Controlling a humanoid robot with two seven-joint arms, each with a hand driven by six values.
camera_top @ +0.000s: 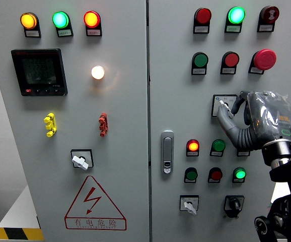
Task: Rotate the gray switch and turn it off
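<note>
The right hand (236, 113) is pinching the gray switch (223, 106) on the right cabinet door (178, 75), its fingers (226, 118) curling around the knob.

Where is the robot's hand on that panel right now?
In the head view, the right hand is on the right door, fingertips at the gray switch, just below the big red mushroom button.

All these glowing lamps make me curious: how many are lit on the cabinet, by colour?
Green lamps: 3
Red lamps: 2
Orange lamp: 1
White lamp: 1
Total: 7
The hand hides one spot.
</note>
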